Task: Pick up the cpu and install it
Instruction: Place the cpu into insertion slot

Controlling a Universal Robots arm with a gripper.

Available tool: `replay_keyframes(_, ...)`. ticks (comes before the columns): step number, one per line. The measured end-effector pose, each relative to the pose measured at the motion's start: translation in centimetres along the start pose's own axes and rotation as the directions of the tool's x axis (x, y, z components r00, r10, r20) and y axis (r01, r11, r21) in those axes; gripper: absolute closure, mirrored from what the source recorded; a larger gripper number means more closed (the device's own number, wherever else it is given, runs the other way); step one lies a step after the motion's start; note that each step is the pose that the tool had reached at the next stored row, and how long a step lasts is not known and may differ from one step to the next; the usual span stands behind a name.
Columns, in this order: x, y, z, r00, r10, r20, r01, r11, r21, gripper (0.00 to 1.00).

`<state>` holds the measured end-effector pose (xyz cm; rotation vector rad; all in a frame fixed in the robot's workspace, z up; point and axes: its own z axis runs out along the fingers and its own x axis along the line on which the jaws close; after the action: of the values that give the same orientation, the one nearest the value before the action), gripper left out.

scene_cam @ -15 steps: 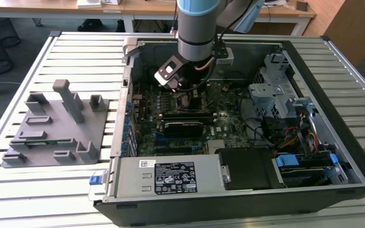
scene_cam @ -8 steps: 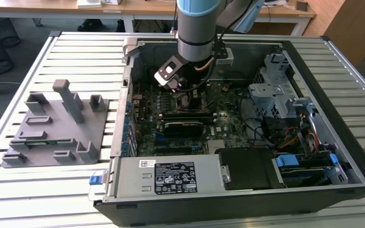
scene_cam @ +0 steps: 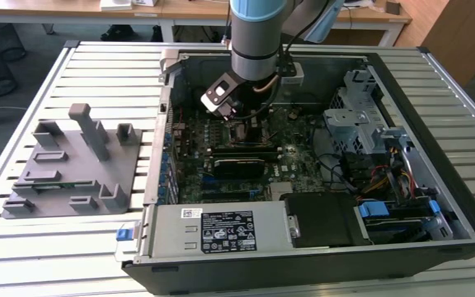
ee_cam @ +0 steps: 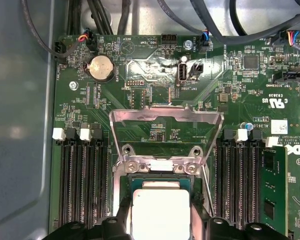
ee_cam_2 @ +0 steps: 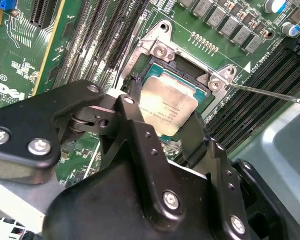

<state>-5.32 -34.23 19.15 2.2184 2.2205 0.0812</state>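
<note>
i am holding the cpu [ee_cam_2: 170, 100] pinched in the end effector [ee_cam_2: 166, 111], at the open socket [ee_cam_2: 160, 50] on the board [ee_cam_2: 20, 75]; if it is sitting tilted or off-centre, pressing down is risking a crooked seat and socket damage.

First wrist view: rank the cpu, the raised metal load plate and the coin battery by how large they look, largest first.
1. load plate: looks largest.
2. cpu: looks smaller, but part of it is cut off, so its full extent is unsure.
3. coin battery: clearly smallest.
</note>
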Motion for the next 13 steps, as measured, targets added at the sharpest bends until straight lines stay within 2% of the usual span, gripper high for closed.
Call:
replay_keyframes(1,0.0,0.0,0.01,1.0,0.0,0.0003,0.0,1.0,0.0001,0.45)
replay_keyframes(2,0.0,0.0,0.02,1.0,0.0,0.0004,0.0,1.0,0.0002,0.39)
replay_keyframes(13,0.2,0.0,-0.08,1.0,0.0,0.0002,0.0,1.0,0.0002,0.4)
